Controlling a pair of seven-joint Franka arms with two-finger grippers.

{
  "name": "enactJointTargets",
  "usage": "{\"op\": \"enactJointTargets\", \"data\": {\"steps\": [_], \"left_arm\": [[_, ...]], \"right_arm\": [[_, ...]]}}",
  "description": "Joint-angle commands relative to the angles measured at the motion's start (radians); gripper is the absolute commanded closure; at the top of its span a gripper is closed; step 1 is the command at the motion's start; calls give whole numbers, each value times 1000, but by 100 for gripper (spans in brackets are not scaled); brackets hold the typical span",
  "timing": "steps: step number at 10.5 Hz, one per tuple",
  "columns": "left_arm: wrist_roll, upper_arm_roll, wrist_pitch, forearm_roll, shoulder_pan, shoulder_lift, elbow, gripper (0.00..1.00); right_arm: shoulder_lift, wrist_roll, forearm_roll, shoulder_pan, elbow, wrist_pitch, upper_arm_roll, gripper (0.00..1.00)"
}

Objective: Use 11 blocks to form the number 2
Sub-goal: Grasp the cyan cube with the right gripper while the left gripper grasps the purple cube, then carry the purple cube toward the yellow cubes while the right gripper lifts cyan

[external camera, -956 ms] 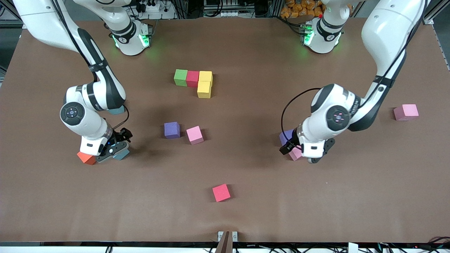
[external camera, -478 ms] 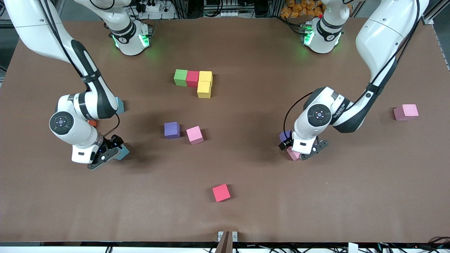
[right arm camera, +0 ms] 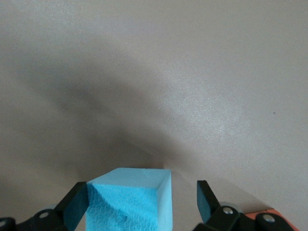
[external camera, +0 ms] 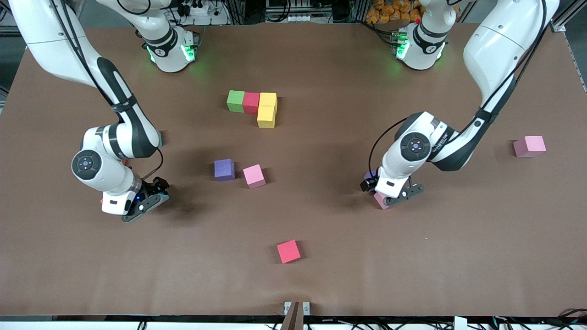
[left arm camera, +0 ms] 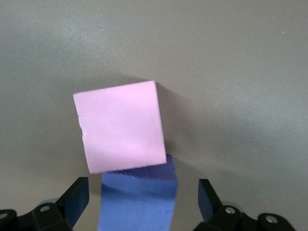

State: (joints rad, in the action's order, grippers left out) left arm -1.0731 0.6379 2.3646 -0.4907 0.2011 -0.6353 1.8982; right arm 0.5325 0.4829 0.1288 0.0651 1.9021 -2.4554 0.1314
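Two grippers low over table, both spread: left gripper (left arm camera: pixel 139 202) straddling purple block (left arm camera: pixel 137 197) touching pink block (left arm camera: pixel 120 125); right gripper (right arm camera: pixel 139 202) straddling light blue block (right arm camera: pixel 130 199).

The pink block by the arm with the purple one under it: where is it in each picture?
Front view: the pink block pokes out under the left claw.
Left wrist view: it fills the middle.
Right wrist view: not in it.
Shared landmark: the purple block touching it.
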Motion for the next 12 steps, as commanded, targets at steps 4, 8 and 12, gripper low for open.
{"op": "enactJointTargets", "data": {"steps": [4,8,12], "left_arm": [[-25,11,51,-23,3,19,50,0],[-27,11,51,-23,1,8,48,68],[-5,23,44,-23,-15,23,35,83]], "right_arm": [[-2,19,-20,4,-21,39,4,0],[-11,-26,-142,18,-17,99,-6,0],[-28,-295,-127,9,-14,107,-70,0]]}}
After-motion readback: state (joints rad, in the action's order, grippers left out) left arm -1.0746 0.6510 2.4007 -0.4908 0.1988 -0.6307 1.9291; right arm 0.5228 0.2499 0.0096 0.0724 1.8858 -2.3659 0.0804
